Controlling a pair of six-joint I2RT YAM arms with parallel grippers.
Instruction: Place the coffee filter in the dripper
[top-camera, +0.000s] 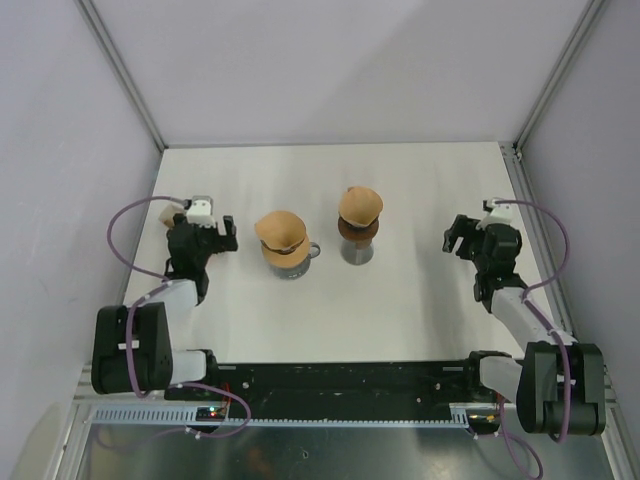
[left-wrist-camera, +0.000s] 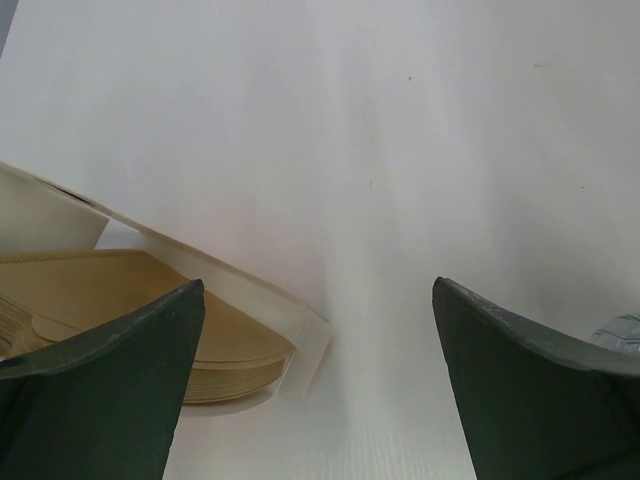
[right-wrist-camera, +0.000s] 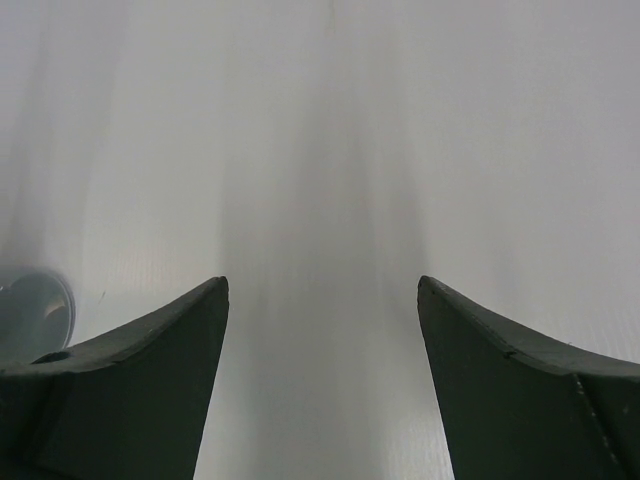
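Two drippers stand mid-table, each with a brown coffee filter on top. The left filter rests in a tan dripper on a grey jug with a handle. The right filter sits on a darker dripper. A stack of brown filters lies in a white sleeve beside my left gripper, which is open and empty; in the top view that gripper is left of the drippers. My right gripper is open over bare table; from above it is right of the drippers.
The white table is bounded by grey walls and metal frame posts. A grey round object shows at the left edge of the right wrist view. The arm bases stand on a black rail at the near edge.
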